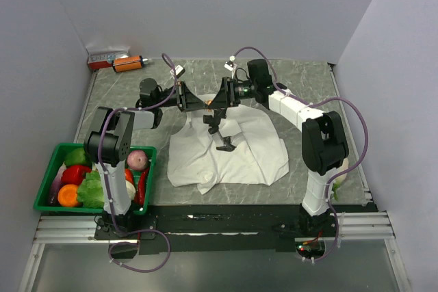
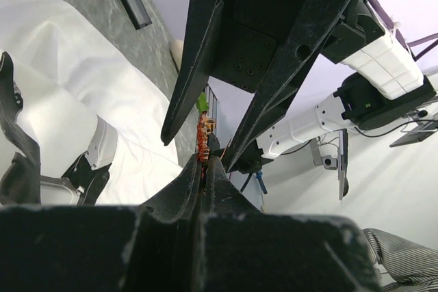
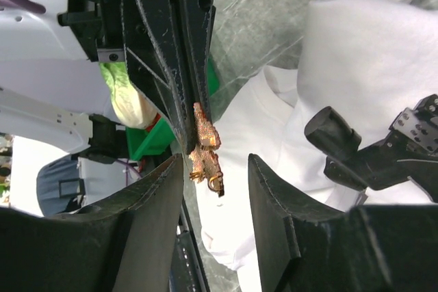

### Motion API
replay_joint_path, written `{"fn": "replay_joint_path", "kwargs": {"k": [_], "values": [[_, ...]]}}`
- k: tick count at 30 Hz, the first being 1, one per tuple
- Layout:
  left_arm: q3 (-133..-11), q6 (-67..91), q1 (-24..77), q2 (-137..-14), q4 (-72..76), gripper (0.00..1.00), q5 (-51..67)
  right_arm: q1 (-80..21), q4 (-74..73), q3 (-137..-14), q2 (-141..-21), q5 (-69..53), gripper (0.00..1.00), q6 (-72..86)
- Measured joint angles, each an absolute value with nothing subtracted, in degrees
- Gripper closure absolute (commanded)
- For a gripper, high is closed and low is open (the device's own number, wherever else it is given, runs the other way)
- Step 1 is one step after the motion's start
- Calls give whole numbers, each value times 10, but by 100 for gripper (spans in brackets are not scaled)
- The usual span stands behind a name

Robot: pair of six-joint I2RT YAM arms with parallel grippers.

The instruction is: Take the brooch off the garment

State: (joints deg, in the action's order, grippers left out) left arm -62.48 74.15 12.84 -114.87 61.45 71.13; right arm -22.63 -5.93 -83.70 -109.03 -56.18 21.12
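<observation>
The brooch (image 1: pixel 210 101), a tiny orange-red mesh piece, hangs in the air above the far edge of the white garment (image 1: pixel 233 152). My left gripper (image 2: pixel 205 162) is shut on the brooch (image 2: pixel 203 135); its jaws are pressed together with the piece sticking out past the tips. My right gripper (image 3: pixel 215 163) is open, one finger on each side of the brooch (image 3: pixel 205 150), apart from it. The left gripper's fingers (image 3: pixel 179 52) come in from above in the right wrist view. The garment (image 3: pixel 356 59) lies crumpled below, with black printed shapes (image 1: pixel 225 146) on it.
A green basket (image 1: pixel 46 174) of vegetables stands at the front left by the left arm's base. An orange bottle (image 1: pixel 129 63) and a small box (image 1: pixel 106 58) lie at the back left corner. A pale vegetable (image 1: pixel 340 172) lies by the right arm's base.
</observation>
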Motion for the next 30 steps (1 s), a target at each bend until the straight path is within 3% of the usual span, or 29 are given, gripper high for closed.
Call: {"fn": "replay_joint_path", "kwargs": {"k": [30], "values": [[-628, 744, 128, -1152, 629, 99, 717, -226, -124, -861, -1094, -502, 49, 187]]}}
